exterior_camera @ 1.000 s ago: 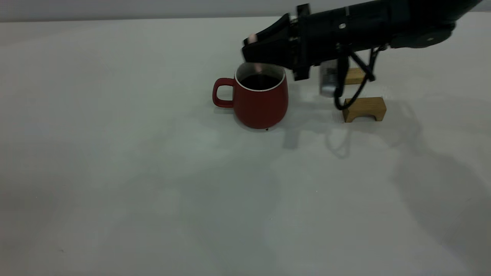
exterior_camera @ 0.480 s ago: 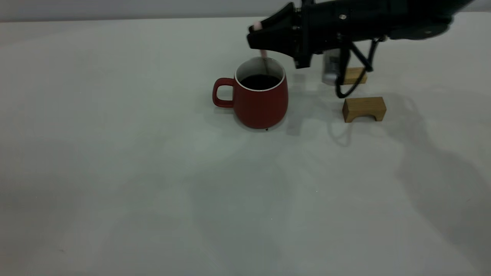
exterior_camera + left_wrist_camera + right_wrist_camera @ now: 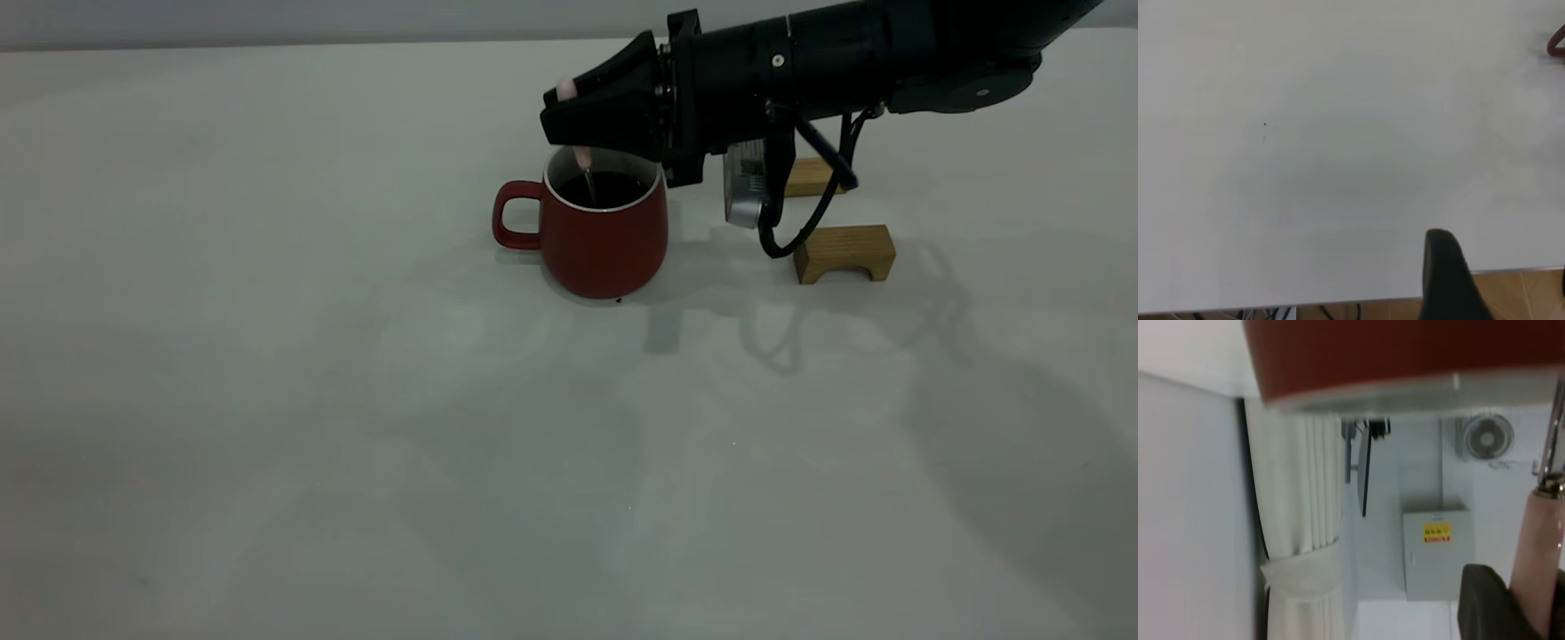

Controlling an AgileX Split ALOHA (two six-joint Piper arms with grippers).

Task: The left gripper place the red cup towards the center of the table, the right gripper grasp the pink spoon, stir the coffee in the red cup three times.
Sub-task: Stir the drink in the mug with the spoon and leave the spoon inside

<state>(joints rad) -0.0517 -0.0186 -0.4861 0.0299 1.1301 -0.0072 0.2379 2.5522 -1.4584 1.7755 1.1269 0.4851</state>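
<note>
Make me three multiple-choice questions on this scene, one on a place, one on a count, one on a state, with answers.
1. Where is the bowl end of the pink spoon?
A. Flat on the table
B. Down inside the red cup
C. On a wooden block

2. How many wooden blocks stand on the table?
A. Two
B. Four
C. None

3. What is the right gripper doing?
A. Open above bare table
B. Clamping the cup handle
C. Shut on the spoon handle

Answers:
1. B, the neck drops past the rim of the red cup toward the coffee.
2. A, a near block and a far block.
3. C, pink shows between its jaws.
</note>
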